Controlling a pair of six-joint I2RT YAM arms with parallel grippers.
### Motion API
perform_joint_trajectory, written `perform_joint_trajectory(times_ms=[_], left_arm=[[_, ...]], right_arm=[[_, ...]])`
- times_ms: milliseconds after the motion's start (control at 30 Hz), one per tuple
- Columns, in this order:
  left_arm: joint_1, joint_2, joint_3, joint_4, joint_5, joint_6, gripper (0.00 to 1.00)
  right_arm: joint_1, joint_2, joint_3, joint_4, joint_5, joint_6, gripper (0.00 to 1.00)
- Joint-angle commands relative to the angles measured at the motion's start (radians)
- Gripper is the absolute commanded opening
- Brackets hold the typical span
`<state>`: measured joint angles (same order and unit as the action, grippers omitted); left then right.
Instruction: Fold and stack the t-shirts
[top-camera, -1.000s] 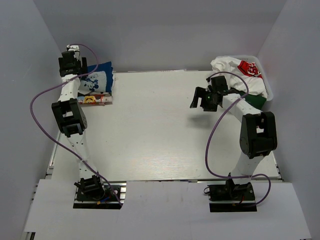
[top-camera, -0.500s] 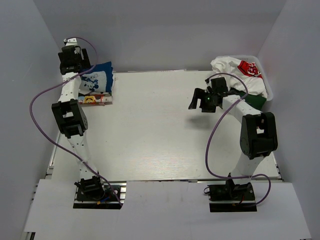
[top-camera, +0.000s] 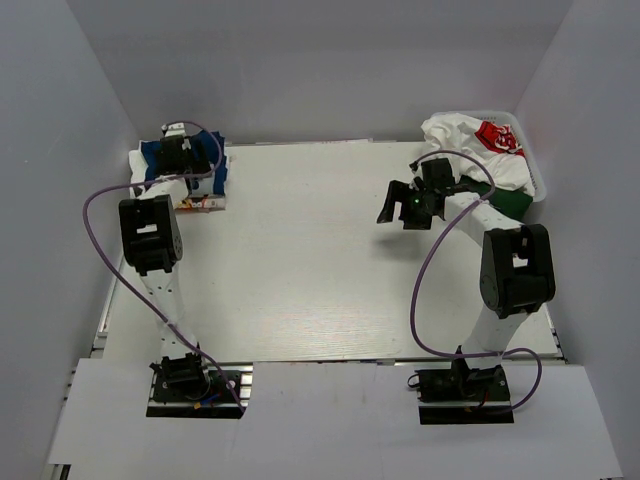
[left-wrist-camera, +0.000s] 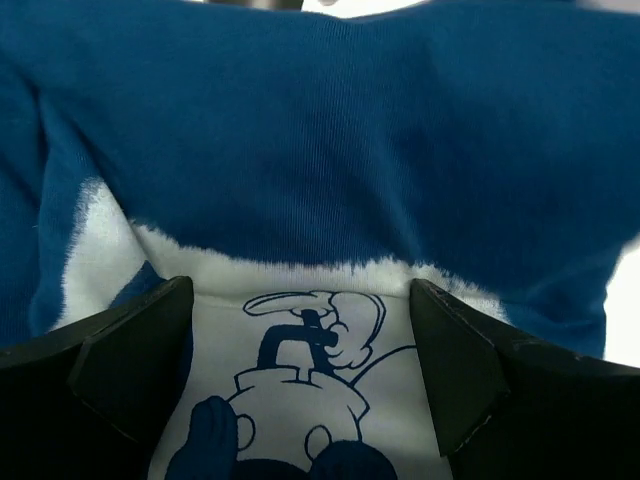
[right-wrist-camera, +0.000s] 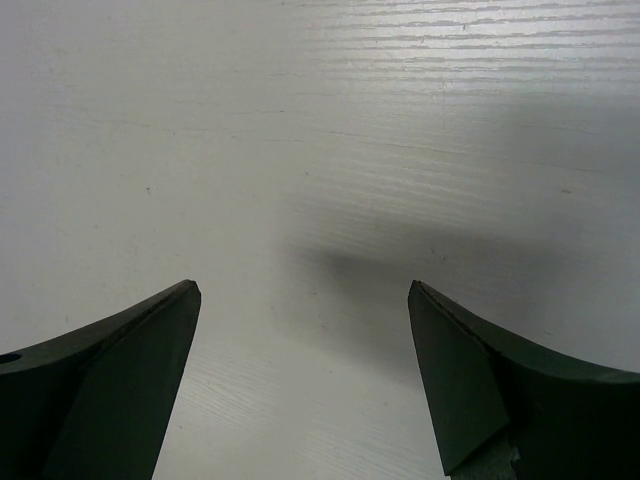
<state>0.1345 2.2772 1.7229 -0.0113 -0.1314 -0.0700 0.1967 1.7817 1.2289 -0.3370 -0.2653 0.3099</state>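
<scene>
Top external: fixed, high behind both arm bases, facing down and forward; takes in the whole table (top-camera: 300, 260).
Left wrist: looks out past the left gripper (left-wrist-camera: 300, 300), jaws spread at either side; very near the blue t-shirt (left-wrist-camera: 330, 150) just ahead, which fills the frame.
Right wrist: looks past the right gripper (right-wrist-camera: 305, 290); near, bare table ahead.
Shared: the overhead view holds both patches.

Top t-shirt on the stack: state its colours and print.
Dark blue t-shirt with a white panel bearing a blue cartoon print; clearest in left wrist view.
</scene>
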Motion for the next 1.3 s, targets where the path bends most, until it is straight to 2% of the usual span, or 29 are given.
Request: perform_joint_trajectory(times_ms=[0,100,167,267,367,533,633,667,700,767,833,900,933,1000,1033,1067,1100,1133,1167,1267], left_arm=[[0.03,-0.077,-0.165,0.153,-0.065,-0.04,0.99],[0.03,-0.097,-0.302,0.276,-0.093,-0.04,0.99],[0.039,-0.097,-0.333,0.342,-0.08,-0.062,0.99],[0.039,-0.12,-0.333,0.352,-0.08,-0.077,0.99],[0.039,-0.142,-0.278,0.309,-0.066,-0.077,0.99],[0.02,-0.263,-0.165,0.252,-0.066,-0.068,0.99],[0.02,-0.346,-0.03,0.099,0.036,-0.047,0.99],[0.02,-0.37,0.066,-0.03,0.036,-0.047,0.99],[0.02,-0.383,0.105,-0.094,0.048,-0.057,0.99],[0.02,-0.418,0.158,-0.198,0.084,-0.094,0.99],[0.011,-0.509,0.135,-0.277,0.157,-0.112,0.99],[0.011,-0.589,0.034,-0.305,0.241,-0.155,0.99],[0.011,-0.684,-0.014,-0.328,0.272,-0.206,0.99],[0.002,-0.801,-0.205,-0.343,0.379,-0.276,0.99],[-0.015,-0.871,-0.298,-0.298,0.415,-0.35,0.99],[-0.024,-1.032,-0.521,-0.244,0.45,-0.396,0.99],[-0.036,-1.114,-0.639,-0.172,0.532,-0.43,0.99],[-0.058,-1.189,-0.745,-0.071,0.545,-0.497,0.99],[-0.068,-1.3,-0.893,-0.07,0.546,-0.51,0.99],[-0.091,-1.419,-1.055,-0.139,0.526,-0.521,0.99]], right_arm=[[-0.002,0.018,-0.002,0.001,-0.015,-0.011,0.9],[0.0,0.022,-0.003,0.006,-0.022,-0.011,0.9],[0.0,0.016,-0.005,0.007,-0.022,-0.015,0.9],[0.0,0.005,-0.003,0.007,-0.015,-0.023,0.9],[-0.005,-0.01,0.003,0.003,-0.012,-0.029,0.9],[0.003,-0.05,0.02,0.001,-0.009,-0.051,0.9],[0.001,-0.091,0.027,0.001,-0.005,-0.06,0.9],[0.001,-0.114,0.026,-0.002,-0.005,-0.061,0.9],[0.004,-0.146,0.021,-0.002,-0.006,-0.061,0.9],[0.003,-0.201,-0.012,0.038,-0.003,-0.051,0.9],[0.0,-0.243,-0.072,0.07,0.001,-0.031,0.9],[0.0,-0.315,-0.097,0.088,0.008,-0.009,0.9],[0.0,-0.33,-0.136,0.093,0.008,-0.002,0.9],[0.0,-0.392,-0.179,0.098,0.014,0.029,0.9],[0.0,-0.428,-0.21,0.102,0.015,0.035,0.9],[0.0,-0.459,-0.248,0.108,0.017,0.053,0.9],[-0.002,-0.496,-0.268,0.116,0.008,0.054,0.9],[-0.003,-0.514,-0.308,0.151,0.005,0.058,0.9],[-0.002,-0.55,-0.357,0.162,-0.008,0.073,0.9],[0.0,-0.657,-0.463,0.231,-0.02,0.09,0.9]])
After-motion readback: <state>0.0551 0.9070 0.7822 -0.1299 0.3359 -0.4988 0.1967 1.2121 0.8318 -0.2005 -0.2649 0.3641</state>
